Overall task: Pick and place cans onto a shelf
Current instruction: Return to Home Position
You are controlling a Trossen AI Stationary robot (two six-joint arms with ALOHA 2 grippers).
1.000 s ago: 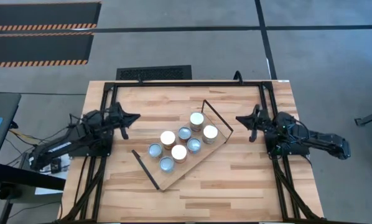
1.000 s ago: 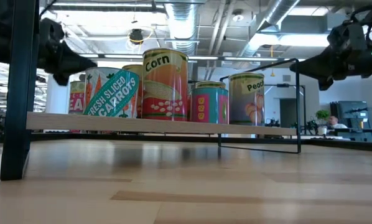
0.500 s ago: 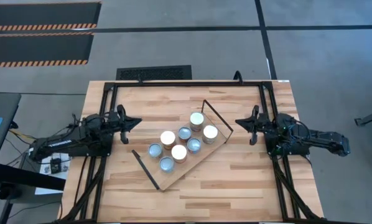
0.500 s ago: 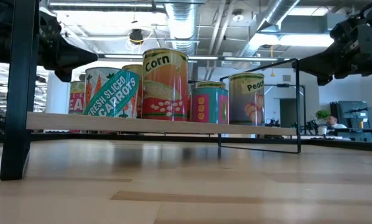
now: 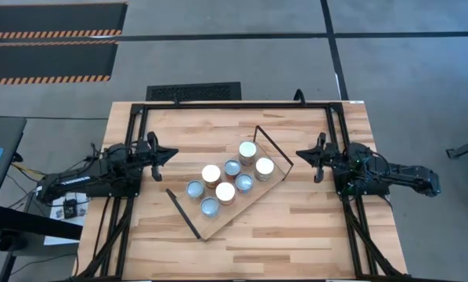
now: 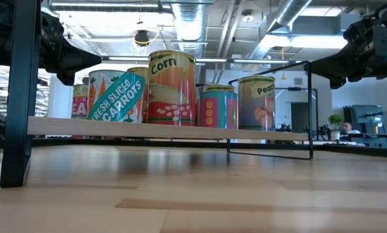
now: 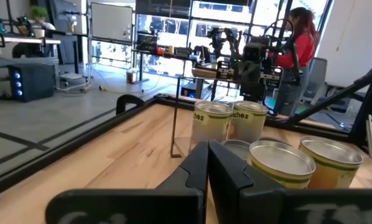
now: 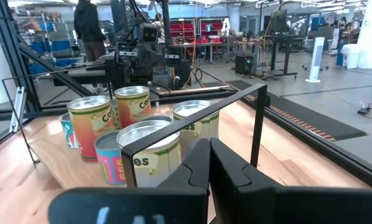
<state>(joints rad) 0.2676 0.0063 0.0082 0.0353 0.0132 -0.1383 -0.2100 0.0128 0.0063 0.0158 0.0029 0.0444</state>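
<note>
Wooden tabletop [image 5: 297, 227] filled the working area inside a black frame [image 5: 242, 103], with grey floor all round it and a busy workshop beyond. Across its middle the shelf [image 5: 230, 207] lay on a diagonal, running from near left to far right, with a thin black wire bracket [image 5: 183, 213] at each short end. All eight cans [image 5: 225, 192] stood upright on it, packed close in two rough rows so that the whole lot fitted between the brackets. From table height the labels faced outward, the corn can [image 6: 171, 87] beside the carrots [image 6: 116, 97] and the peaches [image 6: 256, 102] off to the right. No can showed on the bare table, so the placing looked finished. The left gripper [image 5: 170, 153] hung over the left side of the table, well apart from the shelf, its fingers [image 7: 195, 171] pressed together on nothing. The right gripper [image 5: 300, 152] mirrored it over the right side, near the far-right bracket but not touching it, fingers [image 8: 198, 163] likewise together and empty. Both pointed inward at the cans from clear of the shelf, which suited arms settling into a rest pose. A person [image 7: 298, 56] in a red top stood in the room well beyond the table.
</note>
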